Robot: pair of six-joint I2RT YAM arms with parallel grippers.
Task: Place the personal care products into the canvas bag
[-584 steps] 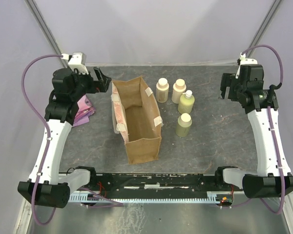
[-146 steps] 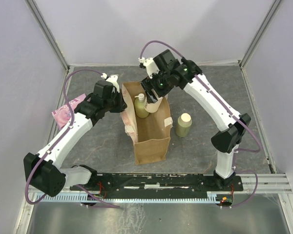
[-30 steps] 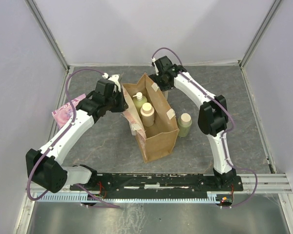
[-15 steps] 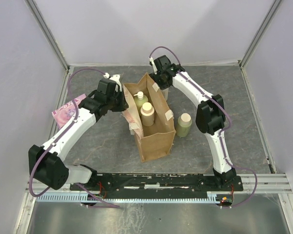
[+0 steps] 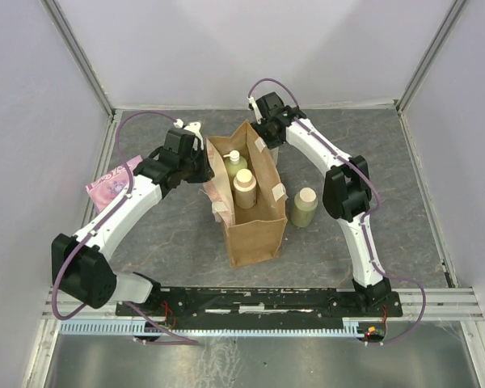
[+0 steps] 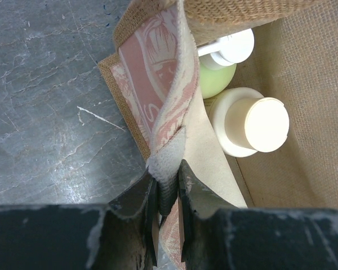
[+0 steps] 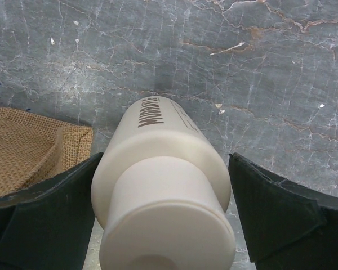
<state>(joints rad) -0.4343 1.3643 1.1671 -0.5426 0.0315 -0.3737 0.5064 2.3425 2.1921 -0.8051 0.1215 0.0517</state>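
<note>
The tan canvas bag [image 5: 255,230] stands open mid-table. A pale green pump bottle [image 5: 233,162] and a cream bottle [image 5: 244,187] stand inside it, and both also show in the left wrist view, the pump bottle [image 6: 217,79] behind the cream bottle [image 6: 253,121]. My left gripper [image 5: 202,166] is shut on the bag's pinkish-white handle [image 6: 169,101] at the left rim. Behind the bag, my right gripper [image 7: 164,157] is open, with its fingers on either side of another cream bottle [image 7: 163,185] that stands on the table. A yellow-green bottle [image 5: 304,207] stands right of the bag.
A flat pink packet [image 5: 109,182] lies at the table's left edge, under the left arm. The bag's back corner [image 7: 28,140] is close to the left of the right gripper. Metal posts and lilac walls enclose the table.
The bag has swung a little to the left and stands straighter. The right gripper stays behind the bag, around the cream bottle.
</note>
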